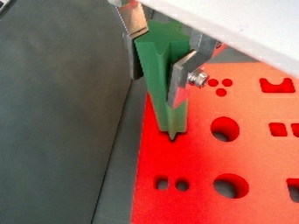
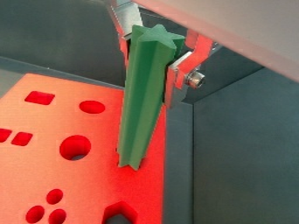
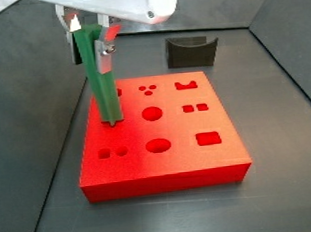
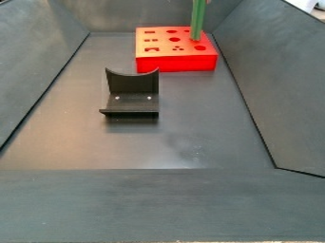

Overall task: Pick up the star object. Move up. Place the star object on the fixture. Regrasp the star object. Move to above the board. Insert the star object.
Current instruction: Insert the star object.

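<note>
Green star object upright in hand, tip on red board, fixture apart

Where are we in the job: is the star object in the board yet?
Pick-up and regrasp look done: the fixture stands empty, and the gripper holds the star object upright by its top end. In hand: its lower tip is at the board, near one edge. Whether it has entered a hole is unclear. Left: pushing it in and releasing.
</note>
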Controlling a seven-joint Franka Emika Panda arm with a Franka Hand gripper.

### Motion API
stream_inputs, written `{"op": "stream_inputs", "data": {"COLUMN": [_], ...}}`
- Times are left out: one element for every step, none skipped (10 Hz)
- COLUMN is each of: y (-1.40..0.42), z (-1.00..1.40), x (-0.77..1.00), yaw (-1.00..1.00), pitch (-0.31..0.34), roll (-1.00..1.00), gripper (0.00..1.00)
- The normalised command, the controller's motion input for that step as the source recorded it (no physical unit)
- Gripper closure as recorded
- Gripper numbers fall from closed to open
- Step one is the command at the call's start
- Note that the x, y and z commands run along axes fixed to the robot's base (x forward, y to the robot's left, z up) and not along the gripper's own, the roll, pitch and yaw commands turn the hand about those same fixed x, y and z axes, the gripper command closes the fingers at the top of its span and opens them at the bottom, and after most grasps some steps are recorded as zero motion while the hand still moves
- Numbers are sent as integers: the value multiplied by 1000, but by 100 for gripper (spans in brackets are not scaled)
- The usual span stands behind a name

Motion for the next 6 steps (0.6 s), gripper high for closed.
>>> {"op": "stream_inputs", "data": {"y": [69, 0, -49, -63, -89, -29], "z": [-109, -100, -137, -271, -223, -106], "x": [106, 3, 0, 0, 0, 0], "yaw": [-31, 0, 0, 0, 0, -77], "pitch": [14, 0, 0, 0, 0, 0], "roll": [0, 19, 86, 51, 0, 0], "gripper": [100, 100, 100, 100, 100, 100]}}
